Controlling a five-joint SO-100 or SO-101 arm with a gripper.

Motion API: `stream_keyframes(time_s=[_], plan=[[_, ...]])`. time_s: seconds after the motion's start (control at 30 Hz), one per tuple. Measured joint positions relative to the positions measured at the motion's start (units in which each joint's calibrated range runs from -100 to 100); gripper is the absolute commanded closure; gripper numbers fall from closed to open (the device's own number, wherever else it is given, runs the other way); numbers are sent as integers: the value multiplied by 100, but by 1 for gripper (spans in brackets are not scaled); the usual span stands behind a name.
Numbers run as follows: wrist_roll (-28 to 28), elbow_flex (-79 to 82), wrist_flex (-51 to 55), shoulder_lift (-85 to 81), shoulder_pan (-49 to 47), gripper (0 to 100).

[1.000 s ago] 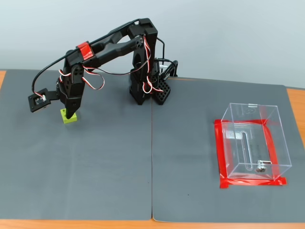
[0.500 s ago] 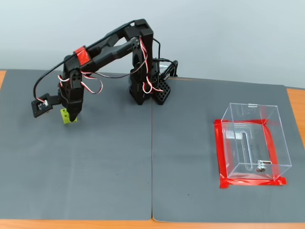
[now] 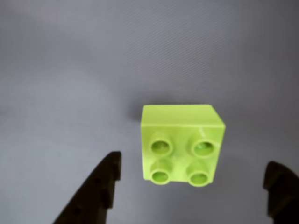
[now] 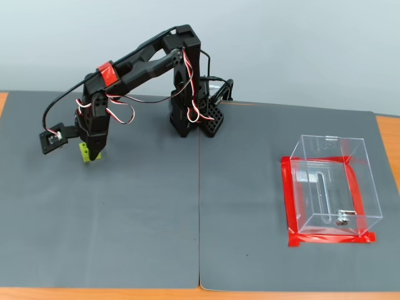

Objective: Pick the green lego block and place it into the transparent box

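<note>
The green lego block (image 3: 180, 142) is a small lime brick with four studs, lying on the grey mat. In the wrist view it sits between my two black fingers, which stand wide apart on either side of it without touching it. My gripper (image 3: 195, 161) is open. In the fixed view the gripper (image 4: 92, 155) points down at the far left of the mat, right over the block (image 4: 82, 150), which is partly hidden by it. The transparent box (image 4: 353, 169) stands far to the right, with red tape (image 4: 289, 200) around its base, and looks empty.
The arm's base (image 4: 190, 122) stands at the back middle of the grey mat (image 4: 200, 219). A mat seam runs down the middle. Orange tabletop (image 4: 387, 134) shows at the edges.
</note>
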Motion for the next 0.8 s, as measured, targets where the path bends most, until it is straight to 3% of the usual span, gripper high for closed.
stream_keyframes(time_s=[0.8], plan=[[0, 27, 0, 391, 0, 66]])
